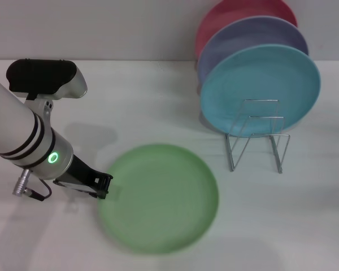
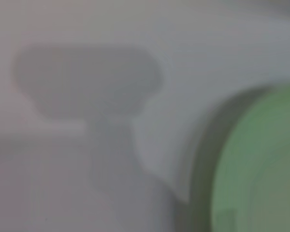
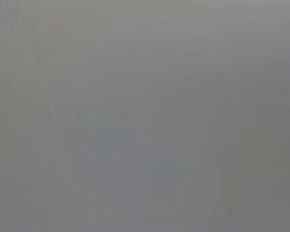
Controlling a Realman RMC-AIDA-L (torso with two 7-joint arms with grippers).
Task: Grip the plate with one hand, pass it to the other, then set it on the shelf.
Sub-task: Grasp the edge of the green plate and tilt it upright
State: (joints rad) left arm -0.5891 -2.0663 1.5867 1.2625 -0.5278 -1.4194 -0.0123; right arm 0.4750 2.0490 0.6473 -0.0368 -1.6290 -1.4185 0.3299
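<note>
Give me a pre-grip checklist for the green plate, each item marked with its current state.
1. Green plate lying flat on the table: ok.
2. Left gripper at the plate's left rim: ok.
3. Left gripper closed on the rim: cannot tell.
4. Right gripper in position for the handover: not ok, it is out of sight.
5. Wire rack has free front loops: ok; the blue plate stands behind them.

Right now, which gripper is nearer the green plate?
Left. The left gripper sits at the green plate's left rim. The right gripper is out of sight in every view.
</note>
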